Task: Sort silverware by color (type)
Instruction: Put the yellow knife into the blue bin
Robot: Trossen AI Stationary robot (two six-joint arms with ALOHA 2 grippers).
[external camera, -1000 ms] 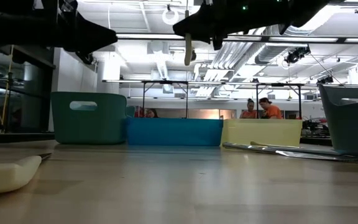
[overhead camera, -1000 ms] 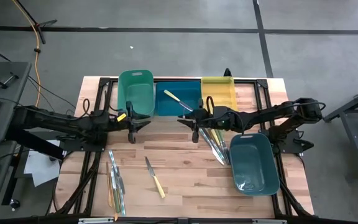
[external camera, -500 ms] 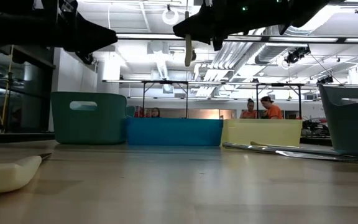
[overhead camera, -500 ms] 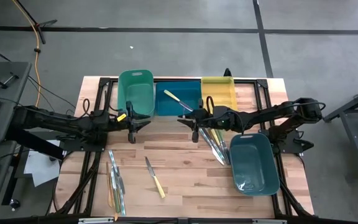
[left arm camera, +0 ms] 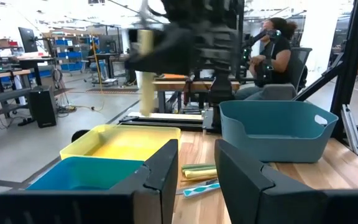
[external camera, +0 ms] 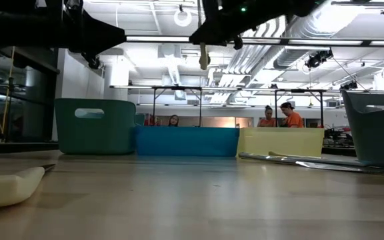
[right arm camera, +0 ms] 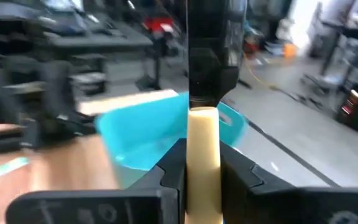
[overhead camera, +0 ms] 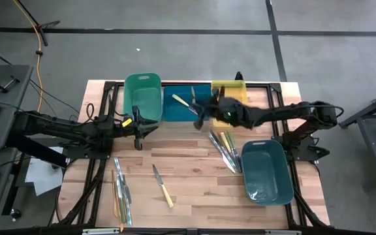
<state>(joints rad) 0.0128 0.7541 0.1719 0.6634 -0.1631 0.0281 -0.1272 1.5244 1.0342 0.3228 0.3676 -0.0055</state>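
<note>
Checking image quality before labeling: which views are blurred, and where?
Right wrist view: background and blue bin streaked with motion blur, held pale-handled utensil fairly sharp. Left wrist view: right gripper smeared. Low view: near handle out of focus. High view: sharp.

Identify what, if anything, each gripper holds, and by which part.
The right gripper holds a pale yellow-handled utensil by its handle. The left gripper holds nothing.

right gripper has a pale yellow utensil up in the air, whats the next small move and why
Probably carry it sideways to above the yellow bin and release. The right gripper holds the pale-yellow-handled utensil high over the blue bin, whose colour doesn't match. The left gripper waits, jaws parted.
</note>
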